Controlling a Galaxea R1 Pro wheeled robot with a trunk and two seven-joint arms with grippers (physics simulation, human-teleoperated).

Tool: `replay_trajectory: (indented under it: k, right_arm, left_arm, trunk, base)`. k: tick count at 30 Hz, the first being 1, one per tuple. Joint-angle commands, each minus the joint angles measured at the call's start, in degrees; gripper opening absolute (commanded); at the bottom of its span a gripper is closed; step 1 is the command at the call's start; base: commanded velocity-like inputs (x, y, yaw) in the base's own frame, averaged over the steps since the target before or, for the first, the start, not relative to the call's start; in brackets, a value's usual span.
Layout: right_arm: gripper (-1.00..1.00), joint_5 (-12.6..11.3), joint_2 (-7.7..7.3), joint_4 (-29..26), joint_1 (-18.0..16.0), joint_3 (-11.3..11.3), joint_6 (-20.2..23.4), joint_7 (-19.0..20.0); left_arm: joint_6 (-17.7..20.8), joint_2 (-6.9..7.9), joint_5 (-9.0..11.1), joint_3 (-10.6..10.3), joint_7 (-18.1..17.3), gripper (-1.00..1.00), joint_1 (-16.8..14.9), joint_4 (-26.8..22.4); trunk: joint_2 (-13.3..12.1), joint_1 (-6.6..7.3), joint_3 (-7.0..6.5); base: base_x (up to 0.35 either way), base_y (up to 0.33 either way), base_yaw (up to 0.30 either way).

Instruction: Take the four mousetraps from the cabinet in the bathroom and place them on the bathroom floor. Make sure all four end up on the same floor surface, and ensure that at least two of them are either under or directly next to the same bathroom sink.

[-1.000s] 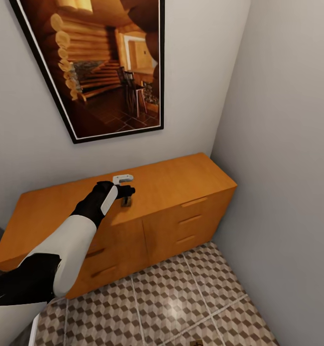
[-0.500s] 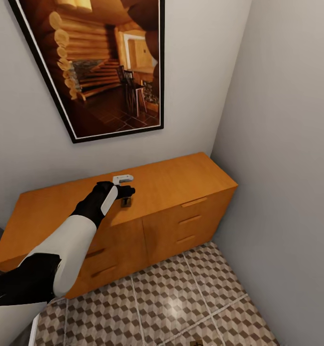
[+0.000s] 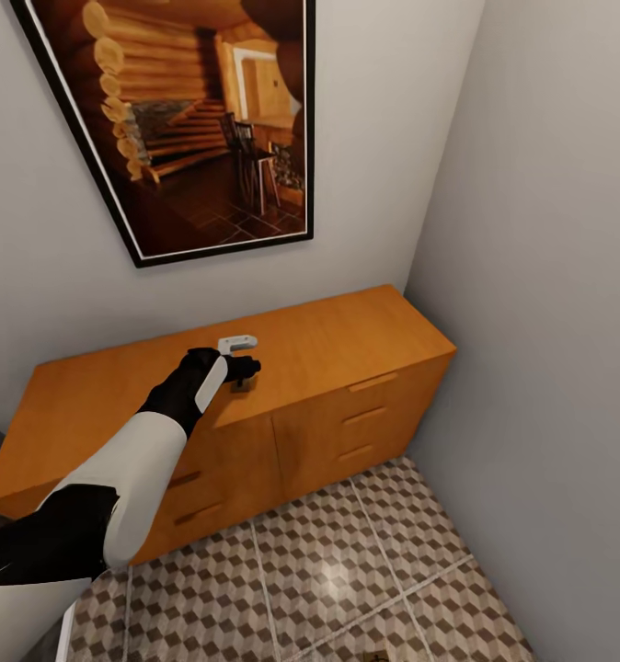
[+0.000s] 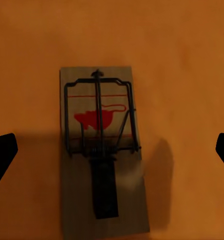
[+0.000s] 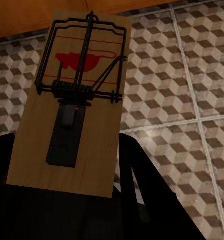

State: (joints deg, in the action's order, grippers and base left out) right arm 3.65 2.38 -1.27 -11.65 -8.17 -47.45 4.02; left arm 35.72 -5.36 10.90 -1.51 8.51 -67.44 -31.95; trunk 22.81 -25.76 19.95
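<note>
Soft, even light fills the head view; a pale glare patch sits on the bathroom floor (image 3: 333,575). The left wrist view is dim and slightly blurred, a mousetrap (image 4: 101,150) casting a soft shadow beside itself.

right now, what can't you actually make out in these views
- Head view: the lying mousetrap on the cabinet is mostly covered by the left claw.
- Head view: a small brown thing on the floor is cut off by the bottom edge and too small to name.
- Right wrist view: the held mousetrap hides only part of the right claw gripping it.
- Left wrist view: the fingertips are cut off at the sides.
</note>
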Motion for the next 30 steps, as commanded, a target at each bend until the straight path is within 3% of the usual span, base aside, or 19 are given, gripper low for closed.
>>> replay_trajectory:
  k: [1,30]
  right_arm:
    - [-1.0,0.1,0.0,0.0,0.0,0.2,-0.2,0.3]
    - [-1.0,0.1,0.0,0.0,0.0,0.2,-0.2,0.3]
  left_arm:
    - [0.2,0.01,0.6,-0.2,0.5,1.0,0.0,0.0]
    - [0.2,0.0,0.5,-0.2,0.5,1.0,0.0,0.1]
  trunk:
    - [0.1,-0.03,0.19]
    - [0.1,-0.03,2.54]
  base:
    - [0.0,0.0,0.0]
    - [0.0,0.0,0.0]
